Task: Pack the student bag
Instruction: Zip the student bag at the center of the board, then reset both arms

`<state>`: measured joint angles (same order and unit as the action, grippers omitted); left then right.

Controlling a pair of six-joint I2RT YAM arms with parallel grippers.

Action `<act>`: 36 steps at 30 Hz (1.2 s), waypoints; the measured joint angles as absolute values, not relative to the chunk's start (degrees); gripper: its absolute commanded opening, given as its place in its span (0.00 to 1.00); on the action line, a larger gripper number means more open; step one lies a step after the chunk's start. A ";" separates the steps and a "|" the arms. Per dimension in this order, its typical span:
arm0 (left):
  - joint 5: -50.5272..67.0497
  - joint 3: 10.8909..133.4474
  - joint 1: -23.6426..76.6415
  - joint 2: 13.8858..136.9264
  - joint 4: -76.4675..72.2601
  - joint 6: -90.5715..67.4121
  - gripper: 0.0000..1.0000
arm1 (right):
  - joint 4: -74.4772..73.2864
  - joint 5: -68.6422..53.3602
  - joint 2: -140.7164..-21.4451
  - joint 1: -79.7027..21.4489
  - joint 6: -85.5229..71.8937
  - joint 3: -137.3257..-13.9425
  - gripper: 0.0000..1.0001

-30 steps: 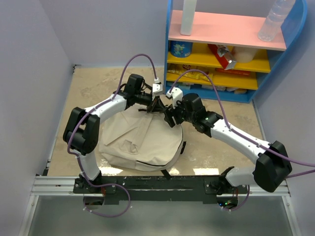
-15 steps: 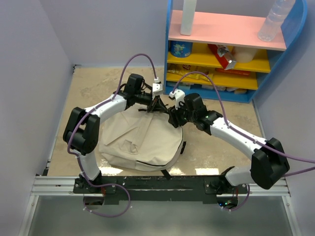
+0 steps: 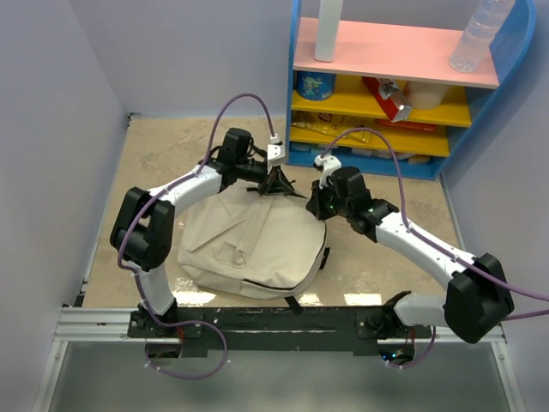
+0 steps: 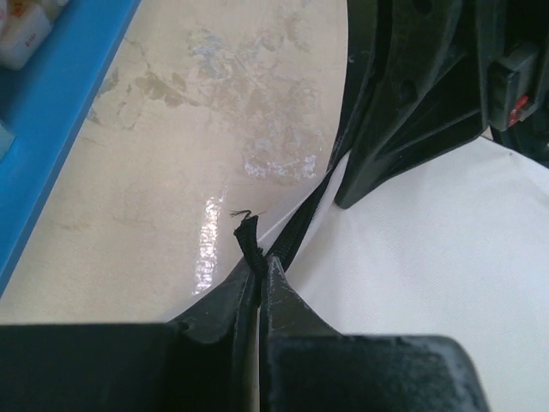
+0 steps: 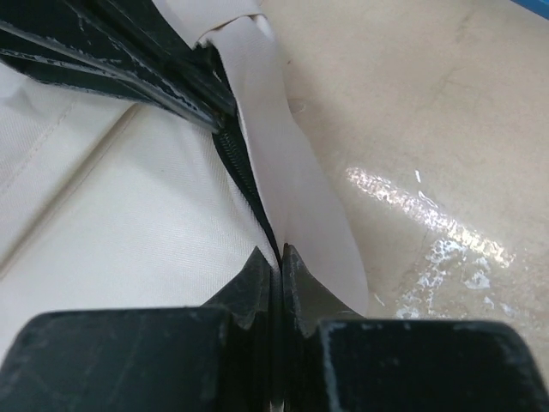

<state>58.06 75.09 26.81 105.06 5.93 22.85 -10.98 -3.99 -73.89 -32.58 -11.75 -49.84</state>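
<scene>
The student bag (image 3: pixel 253 245), a rounded beige canvas backpack, lies on the table between both arms. At the bag's far top, my left gripper (image 3: pixel 276 182) is shut on a black strap (image 4: pixel 247 233), whose frayed end sticks out past the fingertips (image 4: pixel 273 273). My right gripper (image 3: pixel 319 206) is at the bag's upper right edge. It is shut there on the dark zipper line (image 5: pixel 244 180) and the cream fabric (image 5: pixel 111 223) beside it, pinched between the tips of the right gripper (image 5: pixel 277 255). The bag's inside is hidden.
A blue shelf unit (image 3: pixel 386 86) with a pink top and yellow shelves stands at the back right. It holds boxes, a clear bottle (image 3: pixel 480 34) and a white container (image 3: pixel 328 30). Grey walls close in the left and back sides. The beige tabletop (image 3: pixel 171 146) lies round the bag.
My right gripper has gone from open to shut on the bag's zipper edge and shifted right. The bag's right side has spread rightward. The left gripper kept its hold.
</scene>
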 measured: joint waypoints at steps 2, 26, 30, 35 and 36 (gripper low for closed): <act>58.02 75.09 26.55 105.10 4.54 22.00 0.02 | -10.39 -3.53 -72.88 -31.90 -13.10 -49.08 0.00; 46.57 70.26 15.18 103.48 3.92 22.81 1.00 | -9.76 -1.67 -74.24 -25.61 -21.45 -46.63 0.30; 46.44 73.17 15.05 103.37 3.86 19.16 1.00 | -10.02 -0.23 -74.24 -24.53 -21.41 -46.98 0.67; 47.46 74.48 15.46 98.61 4.80 15.29 1.00 | -12.32 2.39 -73.84 -24.25 -21.45 -49.98 0.99; 47.55 74.59 15.25 97.10 5.23 14.61 1.00 | -12.91 3.16 -73.54 -24.27 -21.41 -50.85 0.99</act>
<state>47.55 74.59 15.25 97.10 5.23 14.61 -12.91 3.16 -73.54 -24.27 -21.41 -50.85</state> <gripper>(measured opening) 0.997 0.957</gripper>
